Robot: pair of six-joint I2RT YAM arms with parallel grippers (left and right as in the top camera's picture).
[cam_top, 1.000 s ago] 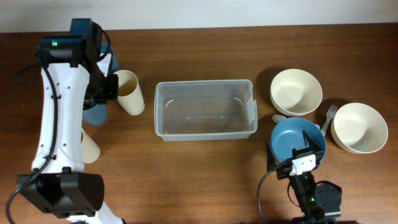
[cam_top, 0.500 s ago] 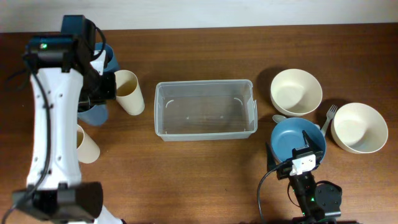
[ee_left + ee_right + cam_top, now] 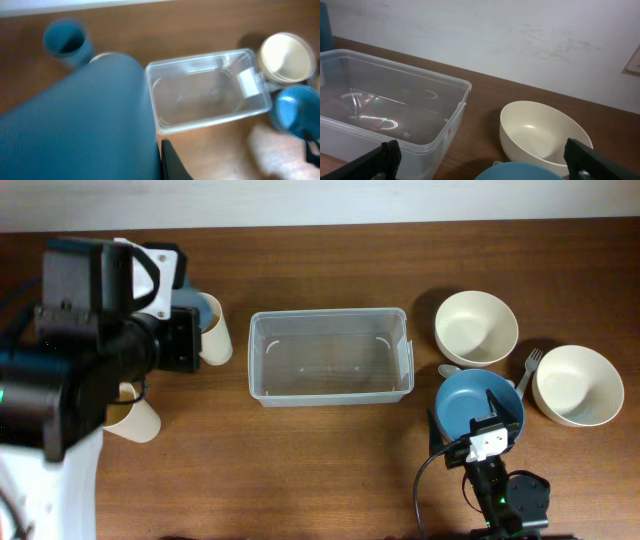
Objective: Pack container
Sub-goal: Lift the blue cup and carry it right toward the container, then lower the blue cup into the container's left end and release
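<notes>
Container (image 3: 330,357) upright, mouth up, long axis left-right

On my bench I count one clear container (image 3: 330,360), two cream bowls (image 3: 476,328) (image 3: 578,385), one blue bowl (image 3: 465,405), one fork (image 3: 528,370) and two cream cups (image 3: 215,330) (image 3: 140,422). Blue cups (image 3: 65,42) (image 3: 85,125): two, I think, though the nearer one is a blur.
</notes>
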